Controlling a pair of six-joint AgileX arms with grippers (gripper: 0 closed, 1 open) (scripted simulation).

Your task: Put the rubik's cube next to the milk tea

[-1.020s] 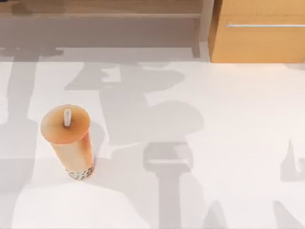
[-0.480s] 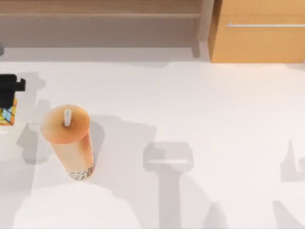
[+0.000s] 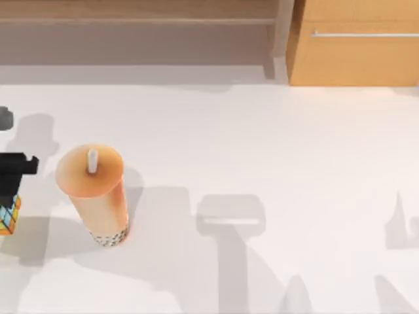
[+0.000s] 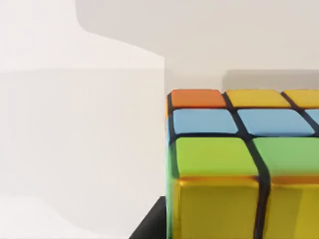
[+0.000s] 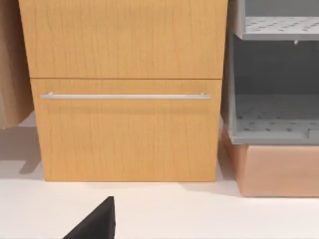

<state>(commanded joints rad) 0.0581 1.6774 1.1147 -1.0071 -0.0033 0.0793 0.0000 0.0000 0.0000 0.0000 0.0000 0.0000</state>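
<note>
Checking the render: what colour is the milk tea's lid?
Orange, the lid matching the drink; clearest in the top view.

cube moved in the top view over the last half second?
Yes. The rubik's cube, held under the left gripper, has shifted toward the near edge of the table, passing from level with the lid of the unmoved milk tea to beside its body.
</note>
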